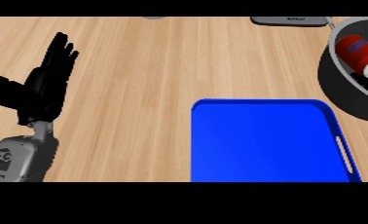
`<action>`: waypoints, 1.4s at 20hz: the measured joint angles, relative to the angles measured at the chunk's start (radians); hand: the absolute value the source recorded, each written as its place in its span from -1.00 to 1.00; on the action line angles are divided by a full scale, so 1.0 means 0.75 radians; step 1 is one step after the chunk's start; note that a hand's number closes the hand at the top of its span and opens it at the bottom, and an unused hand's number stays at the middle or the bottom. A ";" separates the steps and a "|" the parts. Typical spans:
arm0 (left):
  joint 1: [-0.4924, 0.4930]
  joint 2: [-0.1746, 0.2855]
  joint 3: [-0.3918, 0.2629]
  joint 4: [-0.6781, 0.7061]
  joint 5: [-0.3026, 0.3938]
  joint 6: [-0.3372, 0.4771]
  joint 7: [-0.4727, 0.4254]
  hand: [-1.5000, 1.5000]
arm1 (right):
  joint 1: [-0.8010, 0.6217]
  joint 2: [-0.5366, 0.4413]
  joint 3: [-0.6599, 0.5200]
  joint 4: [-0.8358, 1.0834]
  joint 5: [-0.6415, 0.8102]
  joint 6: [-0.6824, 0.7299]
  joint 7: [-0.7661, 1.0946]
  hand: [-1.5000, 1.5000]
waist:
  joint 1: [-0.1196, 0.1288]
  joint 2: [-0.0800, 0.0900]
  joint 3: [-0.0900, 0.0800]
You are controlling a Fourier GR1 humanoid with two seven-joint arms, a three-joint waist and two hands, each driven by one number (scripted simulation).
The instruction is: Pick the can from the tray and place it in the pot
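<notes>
The can (351, 45), red with a blue patch on its label, lies inside the pot (332, 79) at the right edge of the frame, partly cut off by that edge; the blue tray (266, 140) at lower centre-right carries no can, so the placement step appears complete. Judged by its look, the can is rigid, light and smooth-sided, and will roll if set on its side; should it need regrasping, take hold across the cylindrical wall at mid-height, not at the ends. The left hand (46, 79) rests at the left of the frame, fingers straight, close together and pointing up, holding nothing. The right hand does not show, so the state of its fingers cannot be told. The pot rim stands near the upper right corner of the tray, whose raised lip and handle slot border the right side. The widest open table (158, 62) lies between the left hand and the tray
</notes>
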 measured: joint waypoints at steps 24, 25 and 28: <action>0.031 -0.016 0.025 -0.012 -0.021 -0.018 -0.018 0.00 | -0.270 -0.097 -0.422 0.718 -0.468 0.778 -0.427 -1.00 | -0.006 0.005 0.005; 0.025 -0.012 0.031 -0.013 -0.018 -0.021 -0.012 0.00 | -0.275 -0.132 -0.433 0.739 -0.476 0.820 -0.428 -1.00 | -0.006 0.006 0.006; 0.020 -0.015 0.035 -0.010 -0.018 -0.023 -0.009 0.00 | -0.240 -0.214 -0.468 0.798 -0.499 0.928 -0.466 -1.00 | -0.007 0.009 0.008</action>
